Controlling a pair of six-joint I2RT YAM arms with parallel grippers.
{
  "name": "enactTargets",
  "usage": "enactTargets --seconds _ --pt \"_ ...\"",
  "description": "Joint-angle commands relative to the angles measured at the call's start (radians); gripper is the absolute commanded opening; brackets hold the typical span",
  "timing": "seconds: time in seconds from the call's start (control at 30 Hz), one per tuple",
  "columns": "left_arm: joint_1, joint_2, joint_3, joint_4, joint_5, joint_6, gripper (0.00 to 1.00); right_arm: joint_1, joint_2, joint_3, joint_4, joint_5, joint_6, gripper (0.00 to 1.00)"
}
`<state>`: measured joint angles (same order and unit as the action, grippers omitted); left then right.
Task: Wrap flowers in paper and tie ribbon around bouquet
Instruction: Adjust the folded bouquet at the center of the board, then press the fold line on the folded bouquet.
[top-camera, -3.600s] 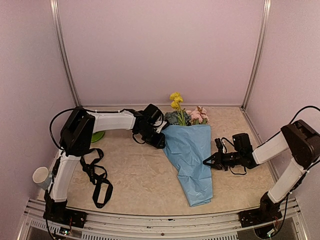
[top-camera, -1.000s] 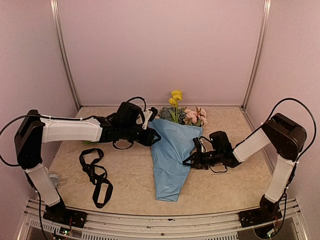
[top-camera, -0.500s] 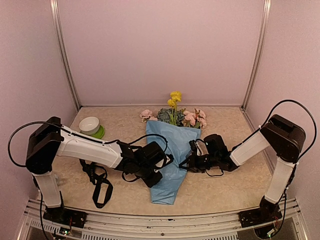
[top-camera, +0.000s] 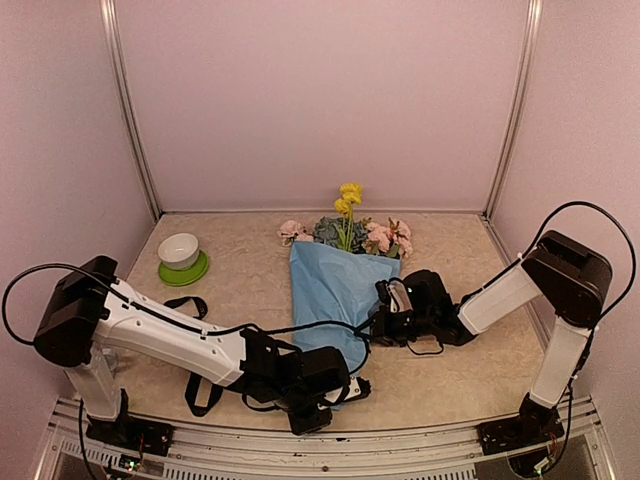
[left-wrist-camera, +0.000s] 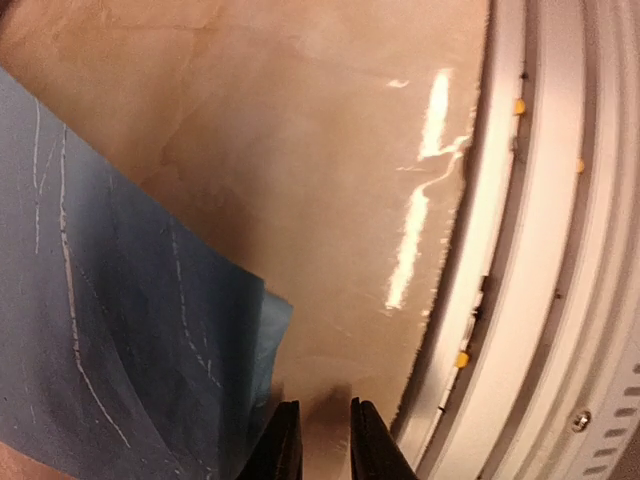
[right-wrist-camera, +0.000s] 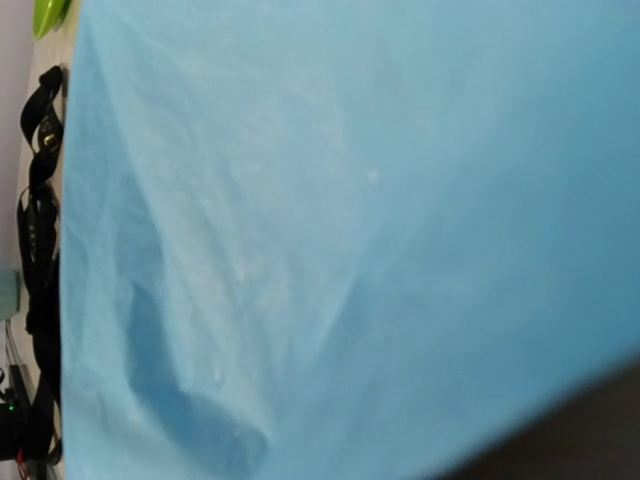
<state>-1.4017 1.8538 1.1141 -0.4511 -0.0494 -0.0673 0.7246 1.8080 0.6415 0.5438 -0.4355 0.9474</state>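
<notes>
The bouquet lies in the middle of the table, its light-blue paper (top-camera: 325, 290) wrapped as a cone round the flowers (top-camera: 350, 228), whose pink, yellow and blue-green heads stick out at the far end. My left gripper (top-camera: 345, 392) is low at the cone's near tip. In the left wrist view its jaws (left-wrist-camera: 322, 405) stand a narrow gap apart over bare table, with the paper (left-wrist-camera: 130, 330) just left of them. My right gripper (top-camera: 382, 322) presses on the cone's right edge; paper (right-wrist-camera: 330, 220) fills its view and hides its fingers. The black ribbon (top-camera: 203, 398) lies left, partly under my left arm.
A green saucer (top-camera: 195, 272) holding a white cup (top-camera: 178, 249) stands at the back left. The metal front rail (left-wrist-camera: 540, 300) runs close to the left jaws. Pink walls enclose the table on three sides.
My left gripper has swept from the cone's far left edge down its side to the near tip, its jaws narrowing. The cone has shifted left, with the right gripper following.
</notes>
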Motion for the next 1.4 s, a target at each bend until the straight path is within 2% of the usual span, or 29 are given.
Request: enactTargets --seconds 0.0,0.1,0.2,0.3,0.37,0.5,0.63,0.8,0.97,1.03,1.13,1.23,1.37 --pt "0.0 -0.16 0.015 0.016 0.168 0.082 0.2 0.023 0.005 0.02 0.0 0.011 -0.002 0.0" --pt "0.008 -0.263 0.001 0.078 0.254 0.135 0.26 0.026 0.004 0.015 -0.002 0.015 0.0 0.0" --pt "0.076 -0.293 -0.058 0.178 0.217 0.1 0.27 0.031 -0.003 0.012 -0.006 0.021 0.002 0.0" --pt "0.17 -0.191 -0.028 0.134 0.095 0.018 0.15 0.04 -0.01 0.015 -0.019 0.028 0.001 0.0" --pt "0.181 -0.103 0.016 0.076 0.034 0.011 0.11 0.045 -0.008 0.018 -0.027 0.03 -0.002 0.0" --pt "0.131 0.007 0.058 0.06 0.007 0.034 0.12 0.05 -0.001 0.028 -0.042 0.03 -0.01 0.0" --pt "0.103 0.099 0.108 -0.025 -0.014 -0.012 0.12 0.055 -0.004 0.028 -0.044 0.034 -0.012 0.0" --pt "0.068 0.08 0.076 -0.003 0.072 0.022 0.13 0.056 -0.003 0.046 -0.062 0.038 -0.026 0.0" --pt "0.05 0.076 0.078 -0.015 0.075 0.015 0.09 0.056 0.001 0.067 -0.074 0.037 -0.035 0.0" --pt "0.072 0.047 0.079 -0.005 0.129 0.005 0.07 0.056 -0.001 0.068 -0.076 0.037 -0.034 0.0" --pt "0.088 -0.071 0.055 0.049 0.207 0.016 0.09 0.056 -0.005 0.067 -0.087 0.041 -0.035 0.0" --pt "0.159 -0.166 0.003 0.095 0.209 -0.031 0.16 0.056 -0.011 0.065 -0.098 0.046 -0.038 0.0" --pt "0.331 -0.149 -0.056 0.06 0.214 -0.114 0.12 0.056 -0.013 0.062 -0.097 0.045 -0.036 0.0"
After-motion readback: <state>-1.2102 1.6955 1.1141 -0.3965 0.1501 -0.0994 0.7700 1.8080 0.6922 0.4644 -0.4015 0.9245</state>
